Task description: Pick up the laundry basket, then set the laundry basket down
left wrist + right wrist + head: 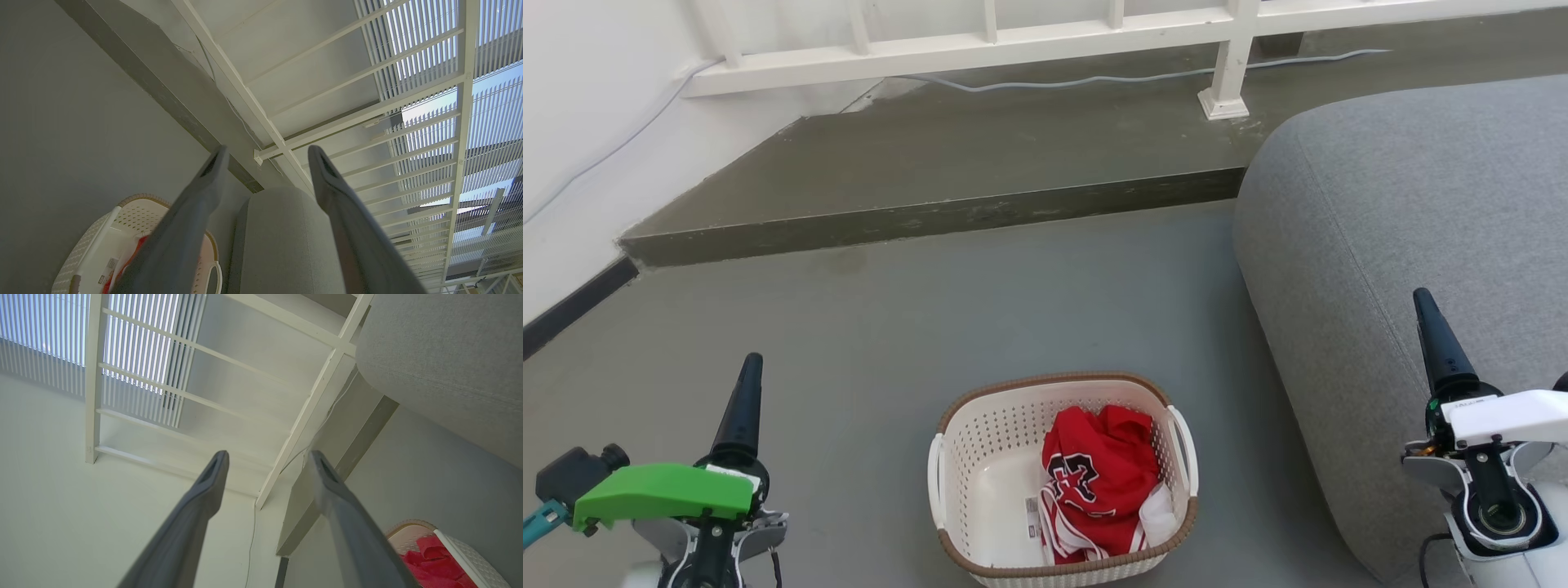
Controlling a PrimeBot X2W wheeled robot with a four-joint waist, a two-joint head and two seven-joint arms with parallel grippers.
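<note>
Locate cream-white perforated plastic laundry basket (1049,379), brown woven-look rim, at lower centre of head view on grey floor (890,327). Lower left gripper (265,154) and right gripper (267,456), both spread apart, onto white side handles (1186,447); clamp evenly, lift level.

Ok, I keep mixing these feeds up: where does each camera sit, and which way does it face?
Head view: on the head, facing forward and down at the floor, laundry basket and grey sofa; left hand lower left, right hand lower right.
Left wrist view: on the left wrist, looking along its open fingers at the sofa and white railing.
Right wrist view: on the right wrist, along its open fingers at the wall and railing.
Shared: all three catch the laundry basket and its red jersey.
</note>
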